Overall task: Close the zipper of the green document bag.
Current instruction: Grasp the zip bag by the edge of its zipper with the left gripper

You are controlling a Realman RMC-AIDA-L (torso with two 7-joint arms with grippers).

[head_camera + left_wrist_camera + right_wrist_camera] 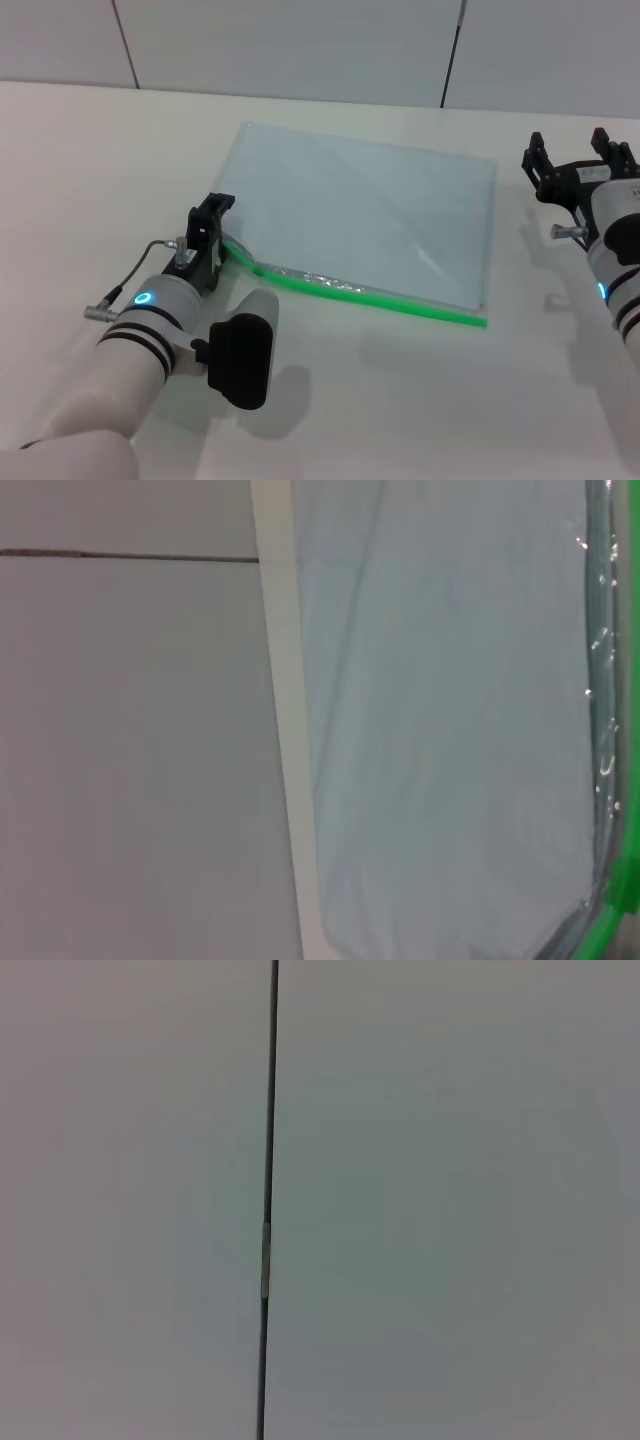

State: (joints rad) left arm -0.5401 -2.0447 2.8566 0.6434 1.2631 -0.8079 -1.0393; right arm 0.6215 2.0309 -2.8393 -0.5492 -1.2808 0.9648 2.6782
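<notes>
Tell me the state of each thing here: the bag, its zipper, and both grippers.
Document bag: lying flat on the table, green edge toward the robot.
Zipper: lifted and curved at its left end, flat along the rest; whether it is sealed can't be told.
Left gripper: at the zipper's left end.
Right gripper: open, off to the bag's right, holding nothing.

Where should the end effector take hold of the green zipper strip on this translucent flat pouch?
At the left end of the bright green plastic zipper strip, where it curves up beside the left end effector. Come from the robot's near left: the translucent pale plastic pouch lies flat.
</notes>
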